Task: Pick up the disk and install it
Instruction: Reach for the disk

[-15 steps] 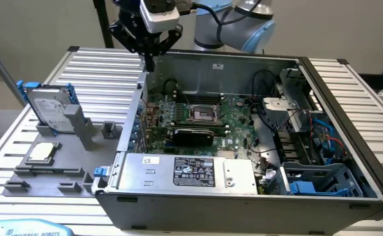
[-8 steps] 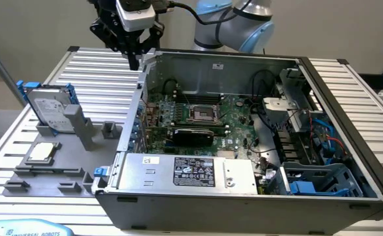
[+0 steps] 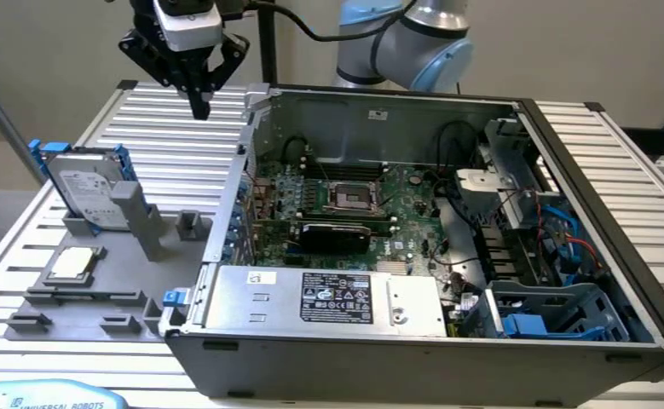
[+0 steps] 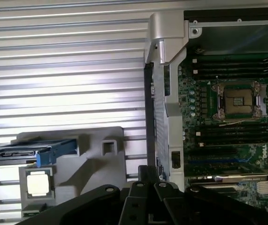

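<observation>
The disk (image 3: 87,194) stands on edge in its blue carrier at the middle left of the exterior view, slotted upright in a grey fixture (image 3: 93,300) on the ribbed bench (image 3: 172,136). Nothing touches the disk. In the wrist view the disk (image 4: 30,152) shows edge-on as a blue strip.

Nearest the camera, at the lower centre of the exterior view, a grey power supply box (image 3: 308,294) with a black label sits inside the open computer case (image 3: 616,196). At the lower left, a small square CPU chip (image 3: 72,262) lies flat on the fixture, just in front of the disk. At the lower right, a blue plastic bay (image 3: 548,311) sits in the case's corner.

Farther back, the green motherboard (image 3: 355,192) lies in the middle of the case.

Farthest, at the upper left, the hand (image 3: 201,109) hangs above the bench beside the case's far corner, well apart from the disk. Its fingers (image 4: 141,199) are pressed together and grip nothing. The arm (image 3: 412,43) shows at the upper centre.
</observation>
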